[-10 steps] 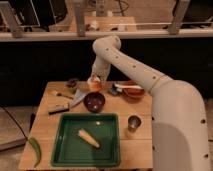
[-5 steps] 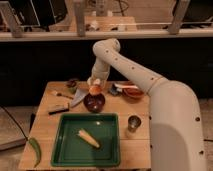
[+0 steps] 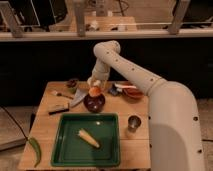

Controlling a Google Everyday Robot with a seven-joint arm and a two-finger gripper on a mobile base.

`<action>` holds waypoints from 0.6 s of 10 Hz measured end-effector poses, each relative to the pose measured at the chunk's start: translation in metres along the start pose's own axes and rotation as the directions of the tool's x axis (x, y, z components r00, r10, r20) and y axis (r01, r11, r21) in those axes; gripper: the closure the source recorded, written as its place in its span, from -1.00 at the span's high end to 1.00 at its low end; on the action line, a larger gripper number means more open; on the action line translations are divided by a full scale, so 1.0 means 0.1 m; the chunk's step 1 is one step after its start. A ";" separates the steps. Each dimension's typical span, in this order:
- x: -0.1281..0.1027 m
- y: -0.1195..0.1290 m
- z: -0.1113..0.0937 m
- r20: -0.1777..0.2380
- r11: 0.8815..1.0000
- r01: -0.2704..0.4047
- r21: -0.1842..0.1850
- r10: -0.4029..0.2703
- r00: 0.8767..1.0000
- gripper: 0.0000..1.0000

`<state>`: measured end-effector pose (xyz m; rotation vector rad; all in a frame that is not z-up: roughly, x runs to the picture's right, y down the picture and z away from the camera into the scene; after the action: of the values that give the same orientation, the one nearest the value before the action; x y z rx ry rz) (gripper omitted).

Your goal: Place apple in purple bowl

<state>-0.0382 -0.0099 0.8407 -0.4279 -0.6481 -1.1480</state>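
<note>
Wooden table (image 3: 127, 140), gripper (image 3: 95, 87) with the apple (image 3: 95, 91) at its tip just above the purple bowl (image 3: 94, 102), green tray (image 3: 107, 145) in front

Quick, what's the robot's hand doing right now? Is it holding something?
Gripper: right above the purple bowl, with the apple at its tip. Whether it grips the apple cannot be told.

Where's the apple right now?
The apple is at the gripper, just above the purple bowl, near the back middle of the table, behind the green tray.
</note>
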 end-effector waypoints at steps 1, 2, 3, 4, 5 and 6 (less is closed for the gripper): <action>-0.01 0.00 0.01 0.002 1.000 0.002 -0.001 -0.002 1.000 0.59; -0.01 0.01 0.01 0.003 1.000 0.003 0.000 -0.003 1.000 0.60; -0.01 0.01 0.01 0.003 1.000 0.004 -0.001 -0.004 1.000 0.60; -0.01 0.01 0.01 0.003 1.000 0.005 -0.001 -0.005 1.000 0.60; -0.01 0.02 0.00 0.003 1.000 0.005 0.000 -0.005 1.000 0.60; -0.01 0.02 0.00 0.002 1.000 0.005 0.000 -0.005 1.000 0.60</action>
<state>-0.0366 -0.0088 0.8404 -0.4277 -0.6516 -1.1519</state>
